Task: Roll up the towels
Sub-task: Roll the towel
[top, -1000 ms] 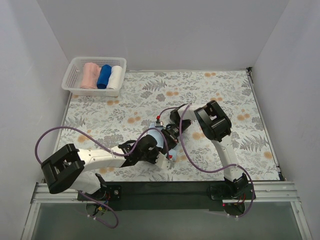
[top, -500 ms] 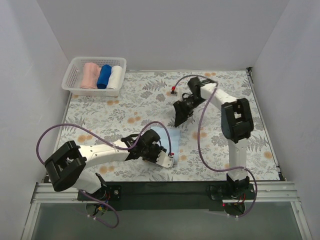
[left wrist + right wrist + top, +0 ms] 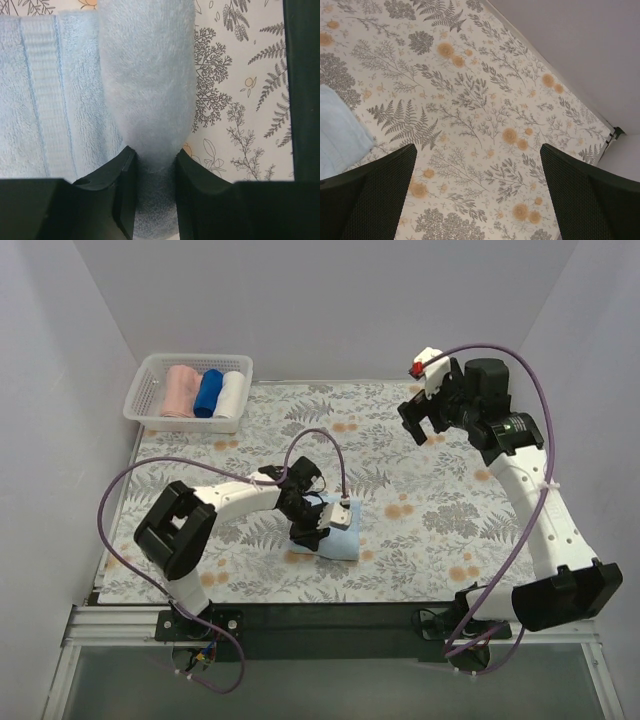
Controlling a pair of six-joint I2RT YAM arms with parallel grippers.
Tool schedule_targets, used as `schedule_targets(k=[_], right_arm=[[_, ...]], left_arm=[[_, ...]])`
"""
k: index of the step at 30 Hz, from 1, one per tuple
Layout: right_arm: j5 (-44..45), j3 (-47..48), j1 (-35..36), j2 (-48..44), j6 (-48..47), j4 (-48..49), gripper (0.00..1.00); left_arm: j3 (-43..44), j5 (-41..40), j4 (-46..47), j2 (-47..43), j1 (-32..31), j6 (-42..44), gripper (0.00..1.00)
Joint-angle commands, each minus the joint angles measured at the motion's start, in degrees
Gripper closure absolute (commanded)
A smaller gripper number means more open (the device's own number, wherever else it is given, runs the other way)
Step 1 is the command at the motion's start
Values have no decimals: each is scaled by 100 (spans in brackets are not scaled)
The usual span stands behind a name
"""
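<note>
Left gripper (image 3: 318, 528), in the top view, sits low in the middle of the frame, right on the light-blue towel (image 3: 335, 542). This towel lies on the flowered tablecloth (image 3: 450, 510), and from this view we cannot tell how the jaws stand. Right gripper (image 3: 422, 430) hangs in the upper right of the frame, above the cloth and well apart from the towel. Its two fingers are spread. In the upper left corner stands a white basket (image 3: 148, 375) with three rolls side by side: the pink towel (image 3: 180, 390), a dark blue roll (image 3: 208, 392) and a white roll (image 3: 231, 393).

In the left wrist view, the left gripper (image 3: 152, 170) is at the bottom centre. Both fingers (image 3: 122, 190) are pressed against a thick rolled fold of the light-blue towel (image 3: 147, 85) – they are clamped on it. The fold runs up to the top edge of the frame. The flat part of the same towel fills the left side, and the tablecloth (image 3: 240, 100) shows on the right.

In the right wrist view, the right gripper (image 3: 477, 165) has its fingers (image 3: 370, 195) wide apart at the two lower corners, with nothing between them. Under it we see only the tablecloth (image 3: 480, 110) – and a corner of the light-blue towel (image 3: 337, 135) at the left edge. The grey wall (image 3: 580, 50) takes the upper right.
</note>
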Motion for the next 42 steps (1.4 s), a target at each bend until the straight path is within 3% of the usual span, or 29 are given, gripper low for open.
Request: schedule_targets(k=[1,4,7,12,13,20,23,25,30,34,42], right_arm=[[-90,-165,-26,-265,-600,-196,1],[-727,-261,236,-485,-988,-1146,1],[-782,-787,816,-599,-1095,-1712,5],[-1088,-1684,1388,-776,-1147,-1757,9],[-1054,-1789,1467,-732,-1190,-1748,1],[-983,-2027,2592,23,-857,-1047,1],[-317,-2378,3259,208,-707,-273,1],[244,-2581,3717,252,-681,307,6],[546,-2968,4411,498,-813,1107,14],[634,-3170,4667,850,-857,1459,31],[713,-3557,4957,1255,-796,2021,49]], left_arm=[[67,187,-1174,1023,261,95,90],[445,197,-1508,1498,358,297,88],[839,180,-1772,1972,446,412,85],[1350,355,-2168,2684,622,465,83],[1412,364,-2221,2781,648,482,82],[1773,443,-2581,3371,912,658,78],[1930,522,-2739,3468,974,772,77],[1984,505,-2766,3547,1009,799,76],[2071,505,-2748,3678,1079,843,76],[2168,619,-2775,3740,1114,834,76],[2265,716,-2801,3784,1298,799,73]])
